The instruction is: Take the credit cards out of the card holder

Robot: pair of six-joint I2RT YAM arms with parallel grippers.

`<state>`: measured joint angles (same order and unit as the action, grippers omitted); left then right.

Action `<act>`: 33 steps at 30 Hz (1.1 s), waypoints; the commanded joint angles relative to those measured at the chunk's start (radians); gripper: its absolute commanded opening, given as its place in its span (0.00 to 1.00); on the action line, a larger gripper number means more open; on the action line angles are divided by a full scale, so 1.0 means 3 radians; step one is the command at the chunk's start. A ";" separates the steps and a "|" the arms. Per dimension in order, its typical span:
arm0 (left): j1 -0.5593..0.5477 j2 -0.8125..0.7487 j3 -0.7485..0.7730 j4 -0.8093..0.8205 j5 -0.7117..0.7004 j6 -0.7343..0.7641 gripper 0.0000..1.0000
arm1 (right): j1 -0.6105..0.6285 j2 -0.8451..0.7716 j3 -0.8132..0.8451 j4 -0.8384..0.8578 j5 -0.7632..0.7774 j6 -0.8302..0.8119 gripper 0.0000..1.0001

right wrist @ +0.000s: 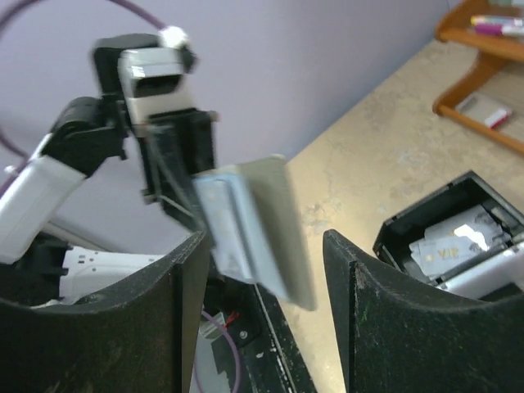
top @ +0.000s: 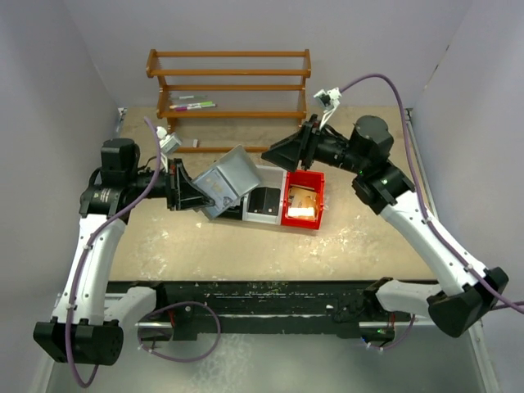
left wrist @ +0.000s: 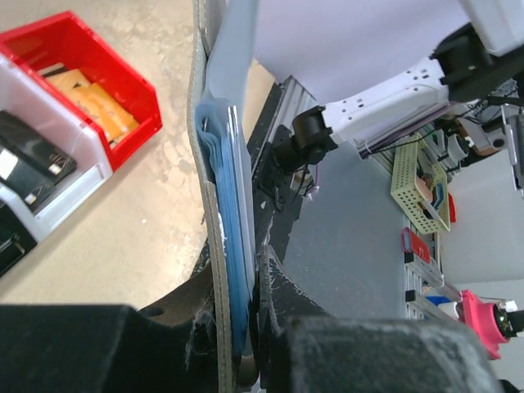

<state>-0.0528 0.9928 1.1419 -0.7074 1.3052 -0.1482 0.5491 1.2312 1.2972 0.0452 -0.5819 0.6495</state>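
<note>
Top external view: the card holder [top: 226, 180] is held off the counter [top: 246, 250], left of centre, just beside the black end of the row of bins [top: 282, 205].
Left end effector [top: 195, 194]: closed narrow on the left edge of the card holder. In the left wrist view the case stands edge-on between the pads.
Right end effector [top: 274, 154]: jaws wide apart, nothing held. It sits just to the right of the case, pointed at it and apart from it.
Risk, slip: the left grip covers one edge only. A pull by the right arm could drag the whole case out of the pads instead of freeing a card.
Risk, collision: the two end effectors are near each other. A misjudged approach could strike the left fingers or press the panels shut.
Risk, wrong grasp: the layers lie tight together, so the right fingers could pinch a panel rather than a card.
Risk, drop: a freed card could fall beside the bins.
Card holder, appearance: flat and tilted, with two squarish panels that part slightly at the free end. The outer skin is grey and the thin inner layers are blue.
Card holder, contents: at least one card remains inside.
</note>
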 commanded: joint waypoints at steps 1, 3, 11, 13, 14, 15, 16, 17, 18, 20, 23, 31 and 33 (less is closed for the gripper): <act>0.0007 0.0107 0.0141 -0.0249 -0.0133 0.0346 0.00 | 0.0069 -0.0090 -0.0051 0.0367 -0.0289 -0.0015 0.59; 0.0007 0.0106 0.0138 -0.0228 -0.0155 0.0342 0.00 | 0.0158 -0.0033 -0.0005 0.0374 -0.0387 -0.0044 0.56; 0.0007 0.0066 0.0142 -0.0194 -0.0156 0.0310 0.00 | 0.0566 0.0393 0.0123 0.0496 -0.0697 -0.0086 0.49; 0.0007 0.0056 0.0147 -0.0200 -0.0127 0.0315 0.00 | 0.0572 0.0494 0.0122 0.0490 -0.0726 -0.0088 0.48; 0.0007 0.0051 0.0151 -0.0206 -0.0107 0.0315 0.00 | 0.0568 0.0528 0.0122 0.0484 -0.0740 -0.0091 0.47; 0.0007 0.0047 0.0151 -0.0212 -0.0088 0.0315 0.00 | 0.0570 0.0559 0.0122 0.0485 -0.0770 -0.0096 0.47; 0.0007 0.0041 0.0156 -0.0221 -0.0075 0.0318 0.00 | 0.0570 0.0586 0.0124 0.0488 -0.0802 -0.0099 0.47; 0.0007 0.0040 0.0163 -0.0230 -0.0061 0.0315 0.00 | 0.0566 0.0609 0.0127 0.0483 -0.0822 -0.0099 0.46; 0.0007 0.0041 0.0171 -0.0240 -0.0040 0.0321 0.00 | 0.0571 0.0629 0.0131 0.0477 -0.0830 -0.0099 0.46; 0.0007 0.0038 0.0189 -0.0261 0.0007 0.0338 0.00 | 0.0568 0.0665 0.0142 0.0468 -0.0859 -0.0099 0.46; 0.0007 0.0030 0.0205 -0.0271 0.0069 0.0341 0.00 | 0.0570 0.0727 0.0168 0.0488 -0.0947 -0.0094 0.45; 0.0007 0.0023 0.0202 -0.0315 0.0155 0.0385 0.00 | 0.0615 0.0849 0.0236 0.0534 -0.1174 -0.0076 0.39; 0.0007 0.0021 0.0202 -0.0316 0.0166 0.0383 0.00 | 0.0635 0.0886 0.0247 0.0581 -0.1237 -0.0031 0.35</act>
<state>-0.0528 1.0187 1.1572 -0.8097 1.2854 -0.0647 0.7273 1.4849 1.3220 0.1642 -0.8886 0.6361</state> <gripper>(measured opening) 0.181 0.387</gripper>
